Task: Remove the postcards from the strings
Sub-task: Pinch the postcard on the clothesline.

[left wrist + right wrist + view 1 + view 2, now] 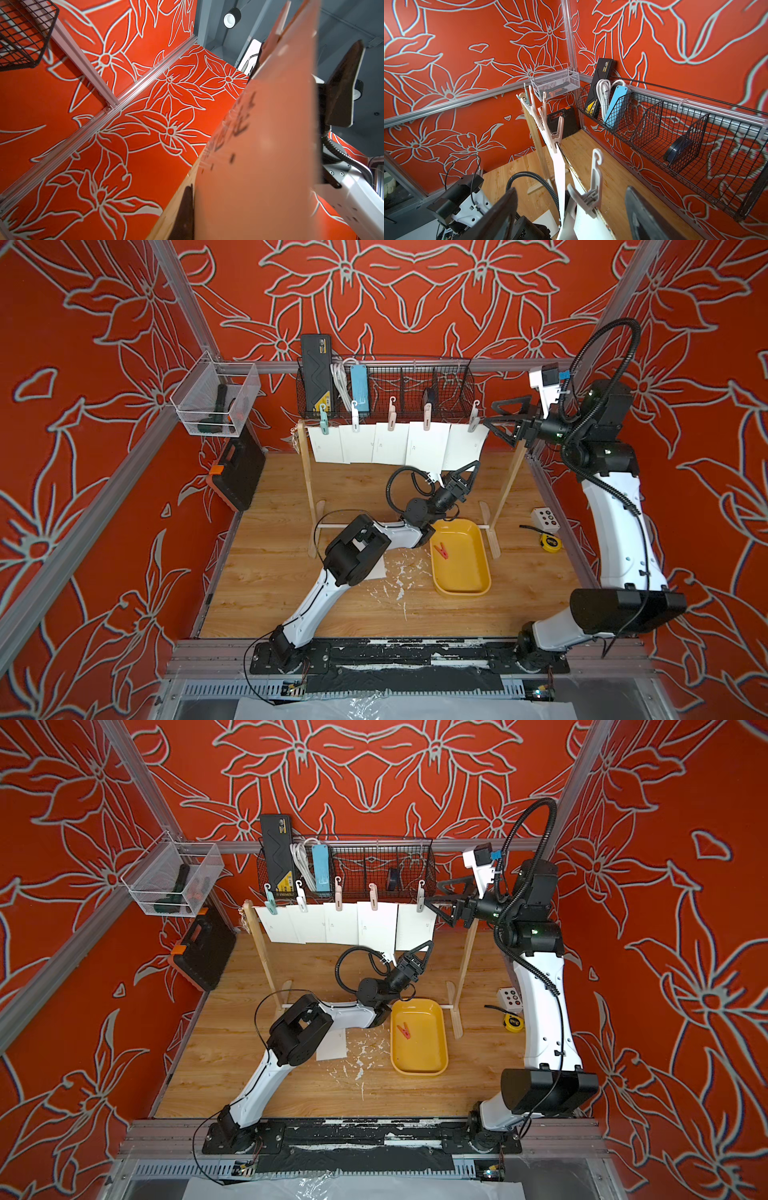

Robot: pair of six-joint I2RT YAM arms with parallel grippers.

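Hanging side by side from the string [604, 222] between two wooden posts [307, 481], five postcards [390, 443] appear in both top views, each under its own peg. The teal peg [324, 423], white peg [354, 416] and two pink pegs [391, 414] lie well to the left of the left gripper [471, 468], at string height above it. The rightmost postcard [463, 448], under the grey peg [473, 416], reaches down to this gripper — its jaws are closed on the card's lower edge, and the card bows slightly. In the left wrist view the same card [259, 145] fills the space ahead of the camera, with one dark finger [185, 212] against its face; the second finger is hidden behind the paper. A sixth postcard [377, 568] lies flat on the wooden table [270, 593], nearer the robot's base than the left gripper and partly under that arm's elbow. A yellow tray [465, 576] sits on the table below the same gripper and a little nearer the robot's base, holding one red peg [441, 551]. The right gripper [488, 413] hovers at string height with the grey peg just to its left — its jaws stand wide apart. In the right wrist view this peg [591, 197] rises between the two fingers [506, 209]; whether either fingertip touches it cannot be told.
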